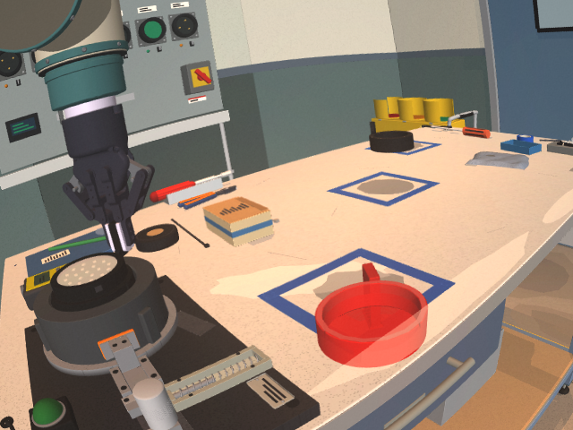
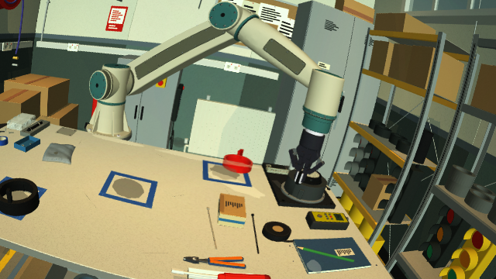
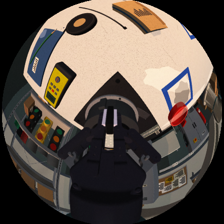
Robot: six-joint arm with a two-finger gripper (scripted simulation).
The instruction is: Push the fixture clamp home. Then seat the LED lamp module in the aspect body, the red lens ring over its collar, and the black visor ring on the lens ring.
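The LED lamp module (image 1: 89, 276) is a black collar with a white dotted face. It sits in the dark grey aspect body (image 1: 99, 314) on the black fixture plate (image 2: 299, 192). Its rim is held by my closed gripper (image 1: 118, 248), which stands straight above the body's far edge. The fixture clamp (image 1: 125, 358) with its orange-edged head lies against the body's near side. The red lens ring (image 1: 371, 319) rests on the near blue-taped square at the table's front edge. The black visor ring (image 1: 391, 141) sits on the far blue square.
A grey control panel (image 1: 152, 55) stands behind the fixture. Near it lie a tape roll (image 1: 157, 237), a cable tie, a small cardboard box, a yellow meter (image 3: 59, 84) and a blue notebook. An empty blue square (image 1: 384, 187) marks mid-table.
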